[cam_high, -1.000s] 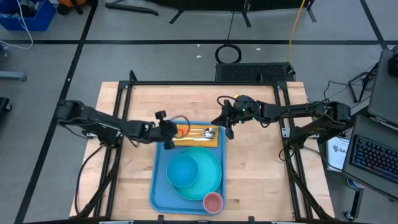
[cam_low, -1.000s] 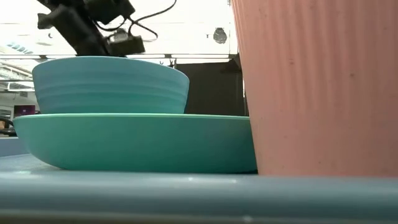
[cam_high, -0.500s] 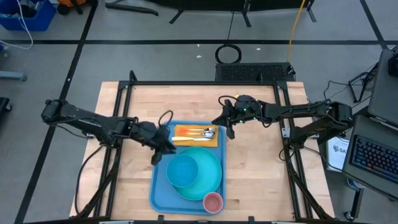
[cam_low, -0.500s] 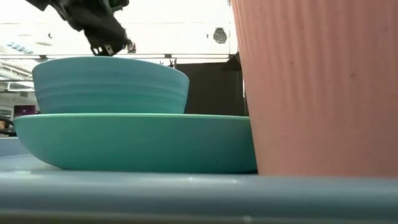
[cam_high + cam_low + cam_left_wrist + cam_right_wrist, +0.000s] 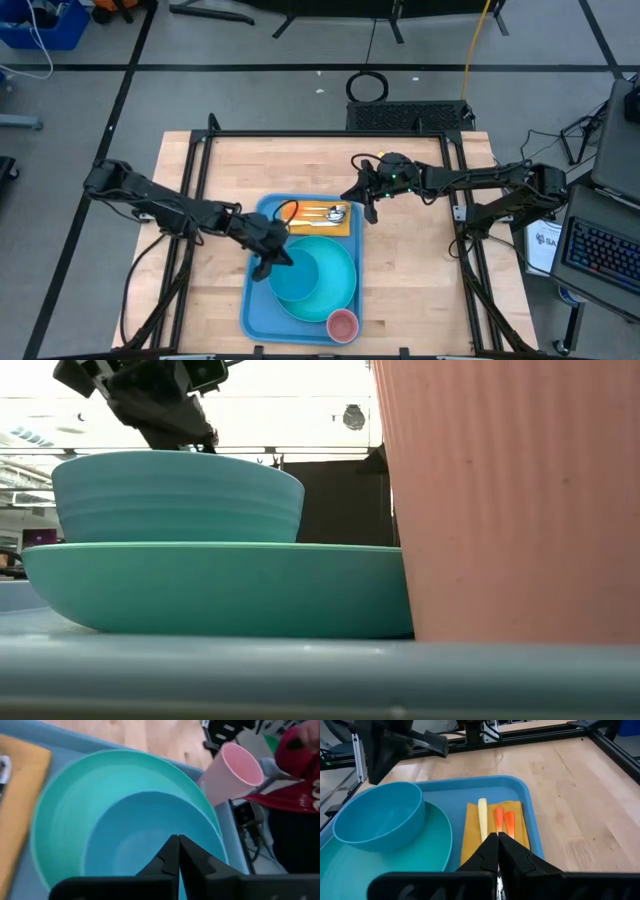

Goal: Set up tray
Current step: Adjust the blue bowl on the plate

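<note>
The light-blue tray (image 5: 256,305) lies at the table's middle. On it a blue bowl (image 5: 297,275) sits in a turquoise plate (image 5: 335,285), with a pink cup (image 5: 343,325) at the near right corner. An orange-yellow napkin (image 5: 315,220) at the far end carries cutlery (image 5: 495,820). My left gripper (image 5: 268,264) is shut and hovers over the bowl's left rim (image 5: 180,460), pointing slantwise down over the bowl (image 5: 145,835). My right gripper (image 5: 363,203) is shut and hangs above the tray's far right corner, looking over the napkin (image 5: 515,827).
Bare wooden tabletop (image 5: 200,290) lies left and right of the tray. A black frame (image 5: 330,134) borders the table. A person in red clothing (image 5: 300,775) shows beyond the cup in the left wrist view.
My left gripper has left the napkin's left end and gone toward the table's near edge, ending over the bowl's left rim. It has turned about and shut its fingers on the way. Nothing on the tray has moved.
</note>
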`<move>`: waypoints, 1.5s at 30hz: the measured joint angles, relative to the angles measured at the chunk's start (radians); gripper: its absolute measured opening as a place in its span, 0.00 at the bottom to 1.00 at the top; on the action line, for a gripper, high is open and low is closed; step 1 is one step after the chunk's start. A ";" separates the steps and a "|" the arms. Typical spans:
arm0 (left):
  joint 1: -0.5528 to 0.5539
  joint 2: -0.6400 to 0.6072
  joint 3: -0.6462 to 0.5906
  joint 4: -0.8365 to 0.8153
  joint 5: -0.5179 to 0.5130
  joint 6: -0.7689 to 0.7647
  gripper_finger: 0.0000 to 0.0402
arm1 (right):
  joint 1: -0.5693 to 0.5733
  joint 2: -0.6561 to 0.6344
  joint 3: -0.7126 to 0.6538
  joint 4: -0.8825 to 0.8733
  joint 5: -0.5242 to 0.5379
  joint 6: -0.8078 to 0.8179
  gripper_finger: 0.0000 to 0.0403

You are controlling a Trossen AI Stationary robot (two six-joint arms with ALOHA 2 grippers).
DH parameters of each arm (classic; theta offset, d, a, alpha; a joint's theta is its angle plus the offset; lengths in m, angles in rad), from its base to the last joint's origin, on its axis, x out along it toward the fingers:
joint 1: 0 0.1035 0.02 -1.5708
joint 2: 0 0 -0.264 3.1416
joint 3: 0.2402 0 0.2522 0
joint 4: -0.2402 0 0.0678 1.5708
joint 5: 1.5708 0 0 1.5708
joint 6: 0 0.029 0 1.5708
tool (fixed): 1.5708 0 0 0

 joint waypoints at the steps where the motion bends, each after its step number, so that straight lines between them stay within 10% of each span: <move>1: -0.002 0.004 0.000 0.002 0.010 0.001 0.01 | 0.000 0.000 -0.002 0.004 0.000 0.000 0.00; 13: -0.002 0.135 0.004 0.062 0.096 -0.042 0.01 | 0.000 0.000 -0.153 0.274 -0.001 0.045 0.00; 45: 0.028 0.365 0.233 -0.051 0.159 0.138 0.00 | 0.020 0.000 -0.154 0.320 -0.003 0.090 0.00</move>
